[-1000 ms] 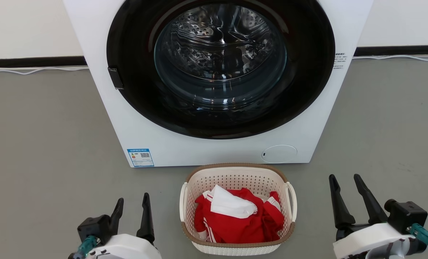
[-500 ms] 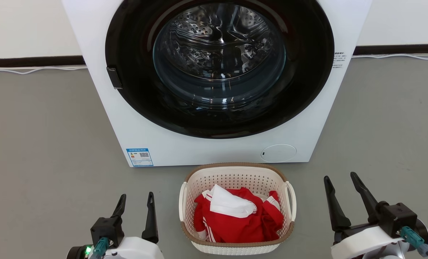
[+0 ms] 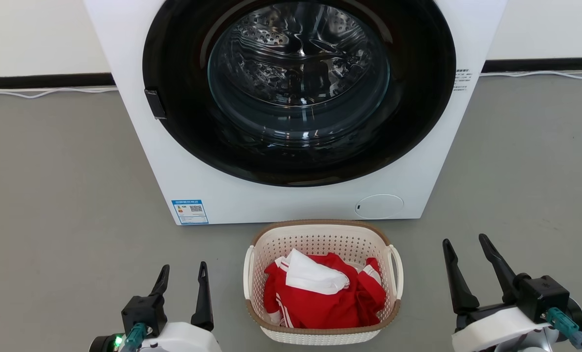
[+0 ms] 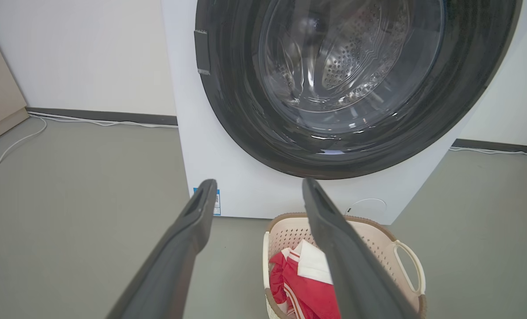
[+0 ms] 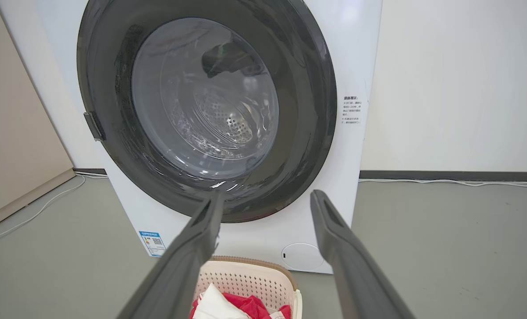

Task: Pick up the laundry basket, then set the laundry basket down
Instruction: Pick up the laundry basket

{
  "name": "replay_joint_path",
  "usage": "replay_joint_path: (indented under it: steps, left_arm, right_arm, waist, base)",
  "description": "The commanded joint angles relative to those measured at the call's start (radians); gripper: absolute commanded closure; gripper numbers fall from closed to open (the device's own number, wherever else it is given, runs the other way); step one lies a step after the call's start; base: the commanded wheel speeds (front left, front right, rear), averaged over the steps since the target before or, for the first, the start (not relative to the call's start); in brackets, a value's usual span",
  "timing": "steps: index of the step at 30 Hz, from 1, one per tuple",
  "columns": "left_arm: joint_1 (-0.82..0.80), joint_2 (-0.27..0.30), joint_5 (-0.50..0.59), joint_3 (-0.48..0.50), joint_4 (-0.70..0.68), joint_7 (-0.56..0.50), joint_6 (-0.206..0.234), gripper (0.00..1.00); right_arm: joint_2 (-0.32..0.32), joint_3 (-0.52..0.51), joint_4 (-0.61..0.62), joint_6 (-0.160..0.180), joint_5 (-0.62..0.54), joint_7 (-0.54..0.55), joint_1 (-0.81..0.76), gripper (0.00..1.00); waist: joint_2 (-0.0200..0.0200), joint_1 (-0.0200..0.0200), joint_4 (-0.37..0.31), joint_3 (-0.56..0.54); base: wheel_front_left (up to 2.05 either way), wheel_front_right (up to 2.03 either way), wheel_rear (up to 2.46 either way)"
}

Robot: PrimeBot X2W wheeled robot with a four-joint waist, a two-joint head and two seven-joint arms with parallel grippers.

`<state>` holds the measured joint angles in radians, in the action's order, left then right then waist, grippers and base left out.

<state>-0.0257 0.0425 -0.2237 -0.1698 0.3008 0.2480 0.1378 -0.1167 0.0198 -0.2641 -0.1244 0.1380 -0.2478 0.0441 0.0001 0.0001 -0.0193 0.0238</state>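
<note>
The laundry basket (image 3: 320, 239) is cream-white and perforated with a brown rim and white loop handles; it rests on the grey floor just in front of the washing machine, with red and white clothes (image 3: 320, 293) inside. The basket (image 4: 381, 241) sits lower right in the left wrist view, and the basket (image 5: 250, 279) lies at the bottom in the right wrist view. My left gripper (image 3: 183, 271) stands open to the basket's left, apart from it. My right gripper (image 3: 467, 244) stands open to its right, with nothing between its fingers.
A white front-loading washing machine (image 3: 183, 171) with a round dark glass door (image 3: 298, 88) shut stands right behind the basket. White cables (image 3: 41, 92) run along the dark skirting at the wall. A beige panel (image 5: 20, 133) stands at the left.
The left gripper has stayed in place, its wrist rolled. The right gripper turned slightly. The picture shifted a little. The basket stayed put.
</note>
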Motion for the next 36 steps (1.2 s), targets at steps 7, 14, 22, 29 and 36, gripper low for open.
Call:
replay_joint_path:
  steps: [7, 14, 22, 29, 36]
  left_arm:
    - [-0.030, 0.008, 0.002, 0.033, -0.021, 0.014, 0.009, 0.00]
    - [-0.039, 0.008, -0.001, 0.034, -0.023, 0.014, 0.010, 0.00]
    - [-0.093, 0.008, -0.008, 0.022, 0.006, 0.014, 0.007, 0.00]
    - [-0.167, 0.008, -0.023, -0.001, 0.057, 0.014, 0.003, 0.00]
    - [-0.258, 0.008, -0.050, -0.024, 0.142, 0.014, -0.001, 0.00]
  right_arm:
    - [-0.010, 0.023, 0.020, -0.006, 0.000, -0.014, 0.018, 0.00]
    - [-0.011, 0.028, 0.012, -0.006, 0.007, -0.014, 0.027, 0.00]
    - [-0.018, 0.031, -0.036, -0.006, 0.033, -0.014, 0.084, 0.00]
    - [-0.022, 0.031, -0.110, -0.006, 0.048, -0.014, 0.154, 0.00]
    - [-0.041, 0.048, -0.217, -0.006, 0.069, -0.014, 0.248, 0.00]
  waist:
    - [-0.0001, 0.0000, 0.001, 0.005]
    - [-0.0001, 0.0000, 0.001, 0.024]
    - [-0.0001, 0.0000, 0.002, 0.100]
    - [-0.0001, 0.0000, 0.001, 0.176]
    - [-0.0001, 0.0000, 0.000, 0.253]
  base:
    - [0.00, 0.00, 0.00]
    - [0.00, 0.00, 0.00]
    - [0.00, 0.00, 0.00]
    - [0.00, 0.00, 0.00]
    - [0.00, 0.00, 0.00]
